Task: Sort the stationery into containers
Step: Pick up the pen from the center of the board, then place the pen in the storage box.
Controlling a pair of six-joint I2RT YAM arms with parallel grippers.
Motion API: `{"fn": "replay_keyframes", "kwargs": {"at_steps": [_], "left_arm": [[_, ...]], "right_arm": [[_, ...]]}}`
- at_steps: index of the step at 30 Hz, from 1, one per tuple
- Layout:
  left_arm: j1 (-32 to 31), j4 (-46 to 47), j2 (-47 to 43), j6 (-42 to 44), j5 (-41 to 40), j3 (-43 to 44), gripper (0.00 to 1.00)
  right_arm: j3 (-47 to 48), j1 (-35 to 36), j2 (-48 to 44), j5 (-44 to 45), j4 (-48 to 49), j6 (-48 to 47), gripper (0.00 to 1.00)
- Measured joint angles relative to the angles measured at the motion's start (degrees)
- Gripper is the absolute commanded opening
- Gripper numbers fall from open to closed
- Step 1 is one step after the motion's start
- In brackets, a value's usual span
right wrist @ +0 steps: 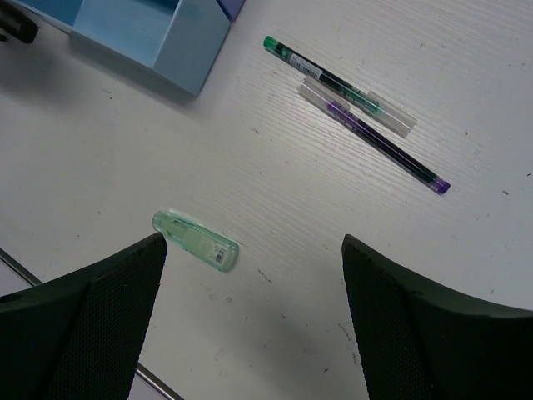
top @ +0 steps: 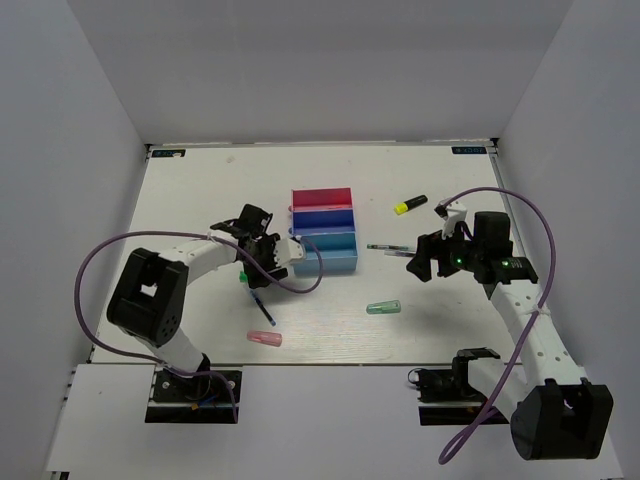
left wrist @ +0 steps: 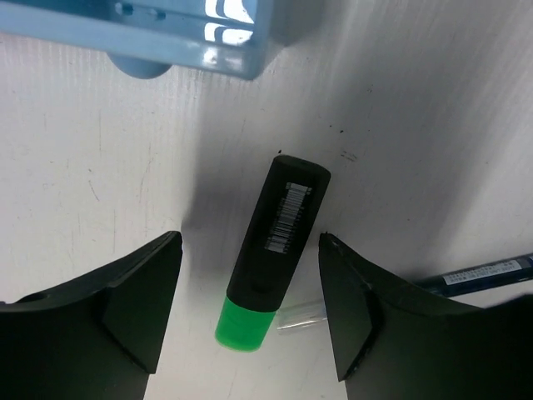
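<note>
Little looks sorted: pens [right wrist: 333, 83] and a mint capsule [right wrist: 196, 240] lie on the desk [top: 200, 190], and the trays [top: 340, 265] seem empty, though that view is coarse. The left gripper [left wrist: 250, 250] straddles the green-capped highlighter [left wrist: 279, 225] with fingers [left wrist: 133, 308] released; the right gripper [right wrist: 254, 242] hangs with fingers gaping, empty.

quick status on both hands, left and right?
Left hand: open, astride the green-capped highlighter, not gripping it.
Right hand: open, empty.

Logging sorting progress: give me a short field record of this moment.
left gripper: open, jaws either side of green-capped highlighter lying on table
right gripper: open, holding nothing
loose on table: mint capsule, pink capsule, yellow-capped highlighter, green-tipped pen, purple pen, blue pen
trays: red, dark blue, light blue, in a row
</note>
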Motion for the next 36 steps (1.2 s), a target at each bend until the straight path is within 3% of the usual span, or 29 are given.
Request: {"fn": "replay_keyframes", "kwargs": {"at_steps": [3,4,5,8,11,17,22,25,26,27,36], "left_arm": [[0.2,2.4,-1.4,-0.1,0.0,-2.0,0.62],[0.4,3.5,-1.9,-0.2,0.0,-2.8,0.42],[0.5,4.7,-2.3,-0.7,-0.3,-3.5,0.33],[1.1,9.1,-2.6,-0.9,-2.3,-4.9,0.12],[2.4,12.8,-2.6,-2.3,-5.9,-5.5,0.02],[4.6,14.0,-4.3,-6.4,-10.8,-4.2,0.0],[1.3,12.9,-8.6,-8.7,-10.0,3.8,0.0],[-1.7,13.8,-8.8,-9.3,-9.0,9.7,0.0],[-2.8,14.0,-8.3,-9.4,-8.9,11.9,0.0],[-4.0,14.4,-7.2,-9.4,-8.8,14.0,0.0],[-10.8,20.5,8.6,-7.8,-11.3,23.5,0.02]], "right_arm": [[0.0,-0.3,0.0,-0.1,-0.1,0.0,0.88],[0.0,-0.3,0.0,-0.1,-0.2,0.0,0.88],[0.0,-0.4,0.0,-0.2,-0.2,0.0,0.88],[0.0,-0.7,0.0,-0.3,-0.2,0.0,0.88],[0.0,-1.1,0.0,-0.6,-0.2,0.0,0.88],[0.0,-1.7,-0.5,-1.6,-0.2,0.2,0.88],[0.0,-1.8,-0.5,-1.9,-0.2,0.2,0.85],[0.0,-1.8,-0.5,-2.1,-0.2,0.0,0.44],[0.0,-1.8,-0.5,-2.4,-0.2,0.1,0.06],[0.0,-1.8,-0.5,-2.7,-0.2,-0.1,0.0],[0.0,-1.9,-0.7,-3.3,-0.3,0.0,0.0]]}}
